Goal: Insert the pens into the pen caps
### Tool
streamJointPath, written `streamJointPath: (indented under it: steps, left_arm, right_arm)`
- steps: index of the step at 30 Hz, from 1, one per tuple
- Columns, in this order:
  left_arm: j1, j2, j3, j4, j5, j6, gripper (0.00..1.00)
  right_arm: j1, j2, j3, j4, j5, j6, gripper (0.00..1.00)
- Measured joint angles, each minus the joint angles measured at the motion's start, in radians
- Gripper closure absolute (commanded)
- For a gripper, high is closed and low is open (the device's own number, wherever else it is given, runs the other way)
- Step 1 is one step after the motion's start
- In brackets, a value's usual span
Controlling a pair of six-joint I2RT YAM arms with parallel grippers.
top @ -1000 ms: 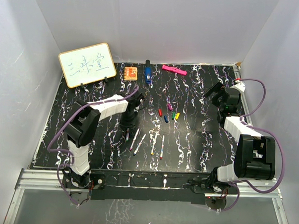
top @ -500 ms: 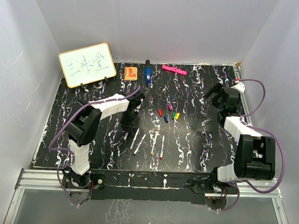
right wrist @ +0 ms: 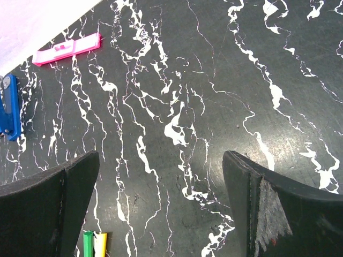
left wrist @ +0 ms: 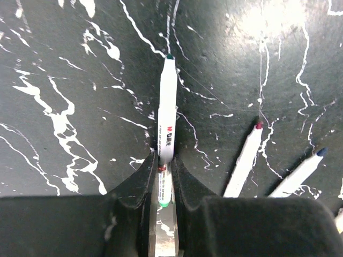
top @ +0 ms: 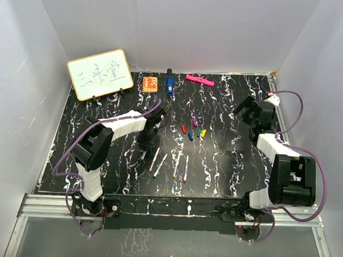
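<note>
My left gripper [top: 146, 143] is shut on a white pen with a green tip and green end [left wrist: 167, 107]. The fingers [left wrist: 140, 179] pinch it near its rear end, and the pen points away, low over the table. Several other white pens [top: 177, 164] lie side by side just right of it; a red-tipped one [left wrist: 244, 160] and a blue-tipped one [left wrist: 300, 174] show in the left wrist view. The caps lie in a small cluster: red [top: 183, 129], purple [top: 194, 122], blue [top: 191, 137], green [top: 198, 132], yellow [top: 203, 132]. My right gripper [top: 243, 109] is open and empty, right of the caps. The green cap [right wrist: 88, 243] and yellow cap [right wrist: 100, 243] sit by its left finger.
A whiteboard [top: 100, 74] stands at the back left. An orange square block [top: 150, 83], a blue-and-black object [top: 169, 83] and a flat pink bar [top: 199, 80] lie along the back edge. White walls enclose the black marbled table [top: 227, 165].
My left arm has shifted slightly with the green pen still between its fingers. The right arm has hardly moved.
</note>
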Motion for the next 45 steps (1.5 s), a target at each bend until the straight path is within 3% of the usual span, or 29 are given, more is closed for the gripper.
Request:
streamJointPath:
  steps: [10,15,18,20,23,24,35,45]
  left_arm:
    - [0.002,-0.113,0.0,0.018,-0.06,0.002,1.0]
    - [0.002,-0.193,-0.002,0.029,-0.067,0.001,1.0]
    - [0.002,-0.267,-0.036,0.08,-0.067,0.001,1.0]
    - [0.002,-0.324,-0.066,0.117,-0.066,0.001,1.0]
    - [0.002,-0.401,-0.109,0.175,-0.063,0.002,1.0]
    - [0.002,-0.426,-0.127,0.2,-0.063,0.002,1.0]
    - [0.002,-0.674,-0.371,0.439,0.002,0.01,1.0]
    - [0.002,-0.694,-0.422,0.542,0.091,0.021,1.0]
  right_arm:
    - [0.152,0.0,0.045,-0.067,0.063,-0.057,0.11]
    - [0.259,0.0,0.089,-0.105,0.096,-0.084,0.4]
    - [0.312,0.002,0.098,-0.116,0.108,-0.095,0.52]
    - [0.343,0.01,0.105,-0.124,0.115,-0.097,0.54]
    - [0.394,0.037,0.116,-0.144,0.126,-0.107,0.75]
    - [0.412,0.047,0.119,-0.156,0.135,-0.113,0.77]
    - [0.557,0.154,0.168,-0.263,0.229,-0.113,0.66]
    - [0.657,0.297,0.274,-0.352,0.343,-0.094,0.64]
